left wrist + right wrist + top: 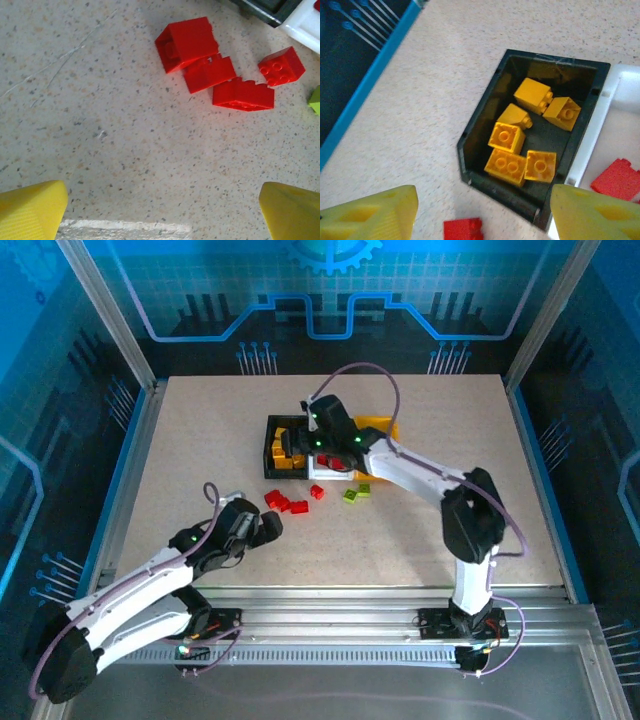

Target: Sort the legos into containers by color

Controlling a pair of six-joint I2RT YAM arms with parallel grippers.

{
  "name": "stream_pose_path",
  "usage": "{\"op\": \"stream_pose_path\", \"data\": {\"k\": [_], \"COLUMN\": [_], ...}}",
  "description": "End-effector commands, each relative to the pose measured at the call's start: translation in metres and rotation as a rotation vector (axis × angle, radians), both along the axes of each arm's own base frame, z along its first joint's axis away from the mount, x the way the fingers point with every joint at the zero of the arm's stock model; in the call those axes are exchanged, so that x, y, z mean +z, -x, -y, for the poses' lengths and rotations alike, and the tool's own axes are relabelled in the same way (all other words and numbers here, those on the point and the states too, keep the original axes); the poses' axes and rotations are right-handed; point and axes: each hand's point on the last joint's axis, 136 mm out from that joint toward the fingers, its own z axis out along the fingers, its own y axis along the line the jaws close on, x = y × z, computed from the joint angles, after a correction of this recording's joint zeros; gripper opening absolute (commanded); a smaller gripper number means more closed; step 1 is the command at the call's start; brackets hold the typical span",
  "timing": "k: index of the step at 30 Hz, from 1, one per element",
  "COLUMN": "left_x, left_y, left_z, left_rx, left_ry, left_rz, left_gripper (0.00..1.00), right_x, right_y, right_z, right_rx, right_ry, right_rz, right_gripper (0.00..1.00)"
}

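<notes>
The table [200, 450] is lit evenly and brightly from above; the surrounding walls [60, 360] are dim and blue-tinted; shadows are soft and faint; the red bricks [210, 75] are oversaturated, surface detail washed out; the left gripper's fingertips [30, 212], near the lens, are blurred.

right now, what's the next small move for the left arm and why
Probably ease the left end effector forward and down over the red bricks. Its jaws stand wide open and empty, the cluster lies loose on the table just ahead, and the white bin beside it already holds a red brick.
</notes>
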Motion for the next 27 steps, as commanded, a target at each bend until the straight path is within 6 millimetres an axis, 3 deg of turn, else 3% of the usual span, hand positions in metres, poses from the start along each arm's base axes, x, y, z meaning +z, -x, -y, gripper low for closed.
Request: {"op": "stream_pose_path", "data": {"k": [1,6,12,19,27], "left_x": [0.013,0.005,-0.007,-0.012,-0.038], "left_y": [-0.018,-0.041,-0.078,-0.114,-0.132], "left_z": [0.005,0.008,0.018,0.015,0.004], "left_rx": [-0.024,-0.048,-0.058,0.013,0.043], "left_ry": [-0.013,-0.036,-0.071,-0.122,-0.228], "left_rz": [0.032,-0.016,0.000,0.033,-0.047], "left_gripper": [0.99,0.98,0.81,0.79,0.67], "right_x": [-0.005,-0.041,-0.069,-0.063,-0.052], "right_y": [0.029,0.065,0.093,0.103,0.106], "right_z": [0.013,0.037,0.057,0.070,0.083], "right_rx": [0.009,-0.005,-0.020,-0.029,-0.047], "right_ry": [0.020,0.071,0.097,0.077,0.093], "right_rz": [-0.007,-0.084,-0.124,-0.103,-0.055], "right_gripper": [0.72,0.72,0.72,0.72,0.73]}}
